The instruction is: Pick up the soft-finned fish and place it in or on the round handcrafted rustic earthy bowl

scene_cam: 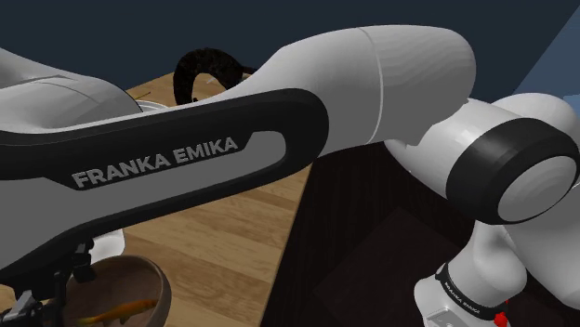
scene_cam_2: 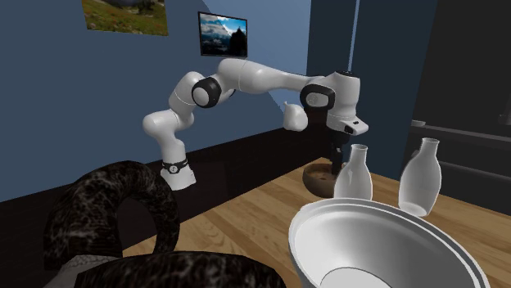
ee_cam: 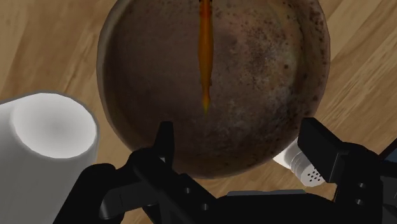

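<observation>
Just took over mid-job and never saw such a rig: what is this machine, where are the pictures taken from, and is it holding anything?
It is a white robot arm with a black two-finger gripper. The shoulder view looks over the wooden table from beside the arm; the second exterior view looks at the arm from across the table; the wrist view looks along the fingers. The orange fish lies inside the brown bowl. The fingers stand apart above it, holding nothing. A white vessel stands beside the bowl.

A white bottle (scene_cam_2: 355, 174) stands beside a second white bottle (scene_cam_2: 418, 177) on the wooden tabletop (scene_cam_2: 246, 214). Nearer the second exterior camera, a big white bowl (scene_cam_2: 385, 245) sits beside a dark mottled curved thing (scene_cam_2: 123, 200).
</observation>
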You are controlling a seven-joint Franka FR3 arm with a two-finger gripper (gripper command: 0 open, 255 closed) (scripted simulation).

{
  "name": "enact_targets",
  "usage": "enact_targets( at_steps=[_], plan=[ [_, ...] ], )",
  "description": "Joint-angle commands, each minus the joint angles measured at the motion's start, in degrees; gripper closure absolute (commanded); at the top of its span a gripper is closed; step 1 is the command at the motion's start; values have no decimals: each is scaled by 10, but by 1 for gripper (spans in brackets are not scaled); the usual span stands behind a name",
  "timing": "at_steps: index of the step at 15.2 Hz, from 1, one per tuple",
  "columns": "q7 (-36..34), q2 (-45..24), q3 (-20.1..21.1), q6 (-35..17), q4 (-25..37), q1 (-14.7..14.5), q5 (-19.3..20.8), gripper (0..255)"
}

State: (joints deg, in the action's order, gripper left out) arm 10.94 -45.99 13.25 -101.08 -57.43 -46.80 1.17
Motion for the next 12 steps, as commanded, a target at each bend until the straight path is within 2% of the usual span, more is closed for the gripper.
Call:
enact_targets(
  at_steps=[1, 5, 12],
  plan=[
    [0, 0, 0, 0, 0, 0, 0, 0],
    [0, -19, -1, 87, 106, -6, 2, 0],
    [0, -19, -1, 87, 106, -6, 2, 0]
  ],
)
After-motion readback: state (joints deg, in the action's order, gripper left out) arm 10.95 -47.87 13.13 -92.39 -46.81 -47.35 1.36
